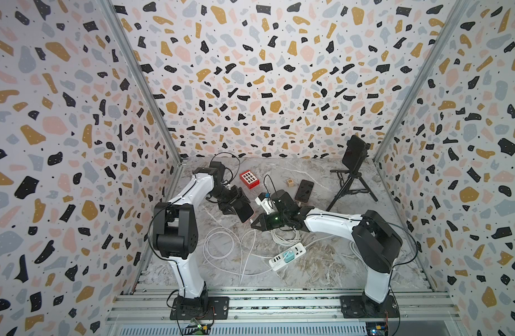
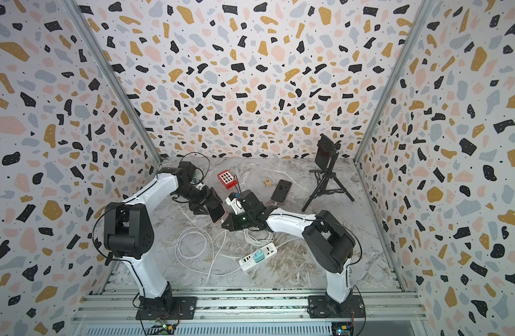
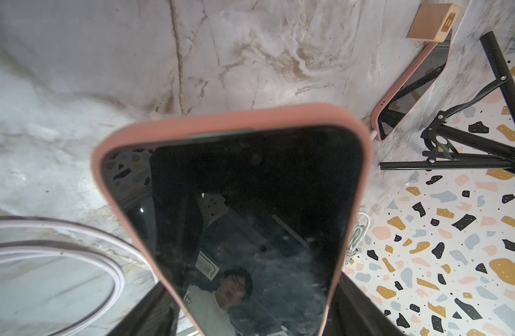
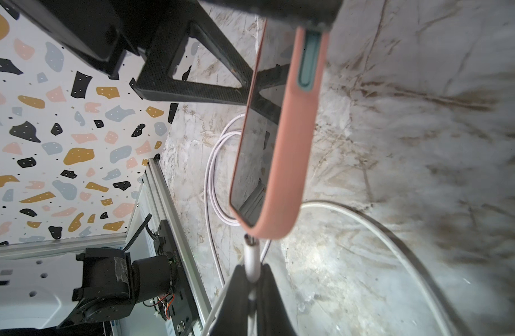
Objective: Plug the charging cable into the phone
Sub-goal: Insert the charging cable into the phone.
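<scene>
My left gripper (image 1: 236, 203) (image 3: 250, 315) is shut on the phone (image 1: 245, 211) (image 3: 250, 203), which has a dark screen and a pink case. It holds the phone tilted above the marble table, one finger on each long side. My right gripper (image 1: 254, 222) (image 4: 251, 275) is shut on the charging cable's white plug (image 4: 251, 257). The plug's metal tip touches the bottom edge of the phone (image 4: 282, 163). How deep it sits I cannot tell. In both top views the two grippers meet mid-table, as at the right gripper (image 2: 224, 224) beside the phone (image 2: 217, 211).
White cable loops (image 1: 221, 247) and a power strip (image 1: 288, 256) lie near the front. A second pink-cased phone (image 1: 303, 190), a wooden cube (image 1: 290, 182) and a red box (image 1: 249, 179) lie behind. A black tripod (image 1: 352, 186) stands at the back right.
</scene>
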{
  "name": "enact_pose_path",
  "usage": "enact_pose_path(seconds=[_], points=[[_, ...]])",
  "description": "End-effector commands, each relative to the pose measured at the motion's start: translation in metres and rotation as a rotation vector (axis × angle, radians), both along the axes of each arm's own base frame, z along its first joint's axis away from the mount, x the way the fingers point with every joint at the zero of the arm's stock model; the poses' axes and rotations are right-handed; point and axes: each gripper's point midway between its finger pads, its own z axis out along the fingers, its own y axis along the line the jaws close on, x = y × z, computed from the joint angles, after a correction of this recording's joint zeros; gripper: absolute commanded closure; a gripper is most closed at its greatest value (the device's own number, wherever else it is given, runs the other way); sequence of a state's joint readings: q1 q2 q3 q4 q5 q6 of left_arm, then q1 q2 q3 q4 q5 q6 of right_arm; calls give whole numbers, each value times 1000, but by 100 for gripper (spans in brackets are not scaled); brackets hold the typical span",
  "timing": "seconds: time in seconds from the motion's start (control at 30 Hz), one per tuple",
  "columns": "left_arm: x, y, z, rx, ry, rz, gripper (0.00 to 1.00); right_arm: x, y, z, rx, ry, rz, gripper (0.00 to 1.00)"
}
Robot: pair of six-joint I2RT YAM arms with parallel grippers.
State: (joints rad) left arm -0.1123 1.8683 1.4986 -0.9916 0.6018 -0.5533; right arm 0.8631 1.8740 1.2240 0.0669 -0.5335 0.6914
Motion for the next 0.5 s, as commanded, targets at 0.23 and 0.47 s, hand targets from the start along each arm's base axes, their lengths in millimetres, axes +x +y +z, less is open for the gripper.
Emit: enact_pose_path(seconds=[0.23,0.47], points=[[-6,-5,16,-49,-16,3,26,13,6,12,10,-34,-19,100],[-7,-4,13,-42,-12,6,26,15,9,21,25,-45,-16,100]])
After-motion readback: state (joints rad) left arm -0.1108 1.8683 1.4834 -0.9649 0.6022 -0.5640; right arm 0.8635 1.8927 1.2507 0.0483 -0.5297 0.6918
